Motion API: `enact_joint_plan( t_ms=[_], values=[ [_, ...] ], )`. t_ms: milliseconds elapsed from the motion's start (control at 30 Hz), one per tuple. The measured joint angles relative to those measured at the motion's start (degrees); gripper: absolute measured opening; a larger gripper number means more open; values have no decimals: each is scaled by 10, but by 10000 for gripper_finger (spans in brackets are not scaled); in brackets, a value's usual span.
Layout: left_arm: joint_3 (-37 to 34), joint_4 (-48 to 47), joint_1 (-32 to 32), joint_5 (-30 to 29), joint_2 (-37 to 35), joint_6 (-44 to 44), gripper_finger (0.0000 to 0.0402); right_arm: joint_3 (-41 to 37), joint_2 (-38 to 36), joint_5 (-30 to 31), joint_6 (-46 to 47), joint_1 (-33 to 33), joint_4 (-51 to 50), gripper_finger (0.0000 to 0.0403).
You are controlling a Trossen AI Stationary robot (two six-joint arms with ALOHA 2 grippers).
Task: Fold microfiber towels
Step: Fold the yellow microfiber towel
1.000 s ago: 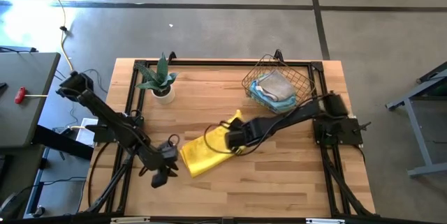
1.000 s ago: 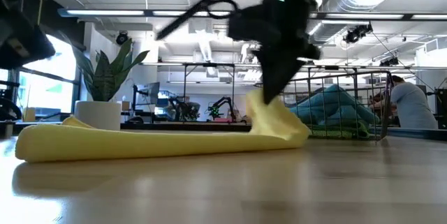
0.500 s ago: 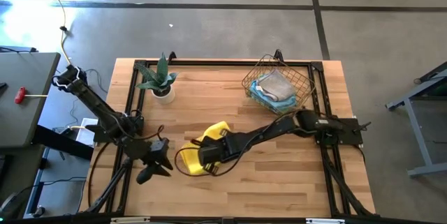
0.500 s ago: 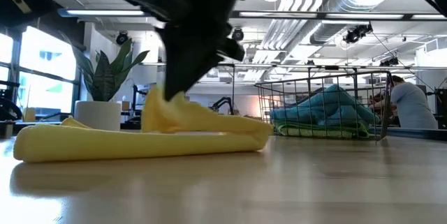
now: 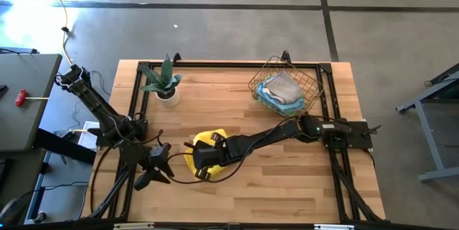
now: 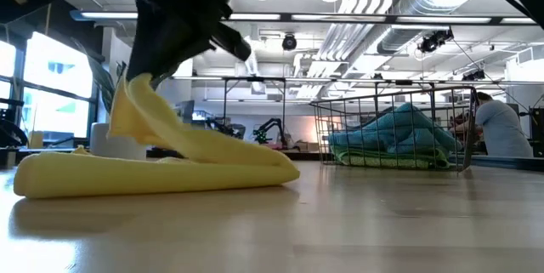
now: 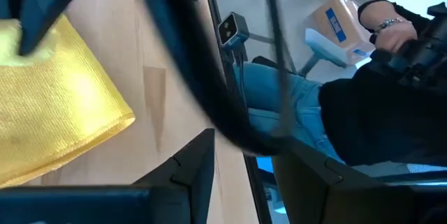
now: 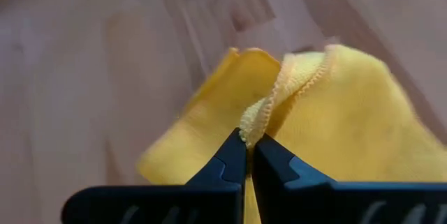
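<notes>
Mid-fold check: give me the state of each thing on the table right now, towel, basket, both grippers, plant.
yellow towel: on the table, one edge lifted and carried over itself, partly folded.
right gripper: shut on the yellow towel's hem.
left gripper: off the towel, near the table's front left edge, holding nothing.
wire basket: upright, holding blue and grey towels.
potted plant: upright, untouched.
</notes>
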Motion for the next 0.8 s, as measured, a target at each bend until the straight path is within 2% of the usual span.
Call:
enact_joint_plan(
  t_ms=[300,500,800],
  values=[
    [0,0,0,-1,0,2,129,-15,3,-27,4,2,26,0],
    [0,0,0,0,0,6,129,-15,26,-84,6,9,69,0],
    [0,-8,0,0,0,6,129,-15,36,-97,-7,18,94,8]
  ],
)
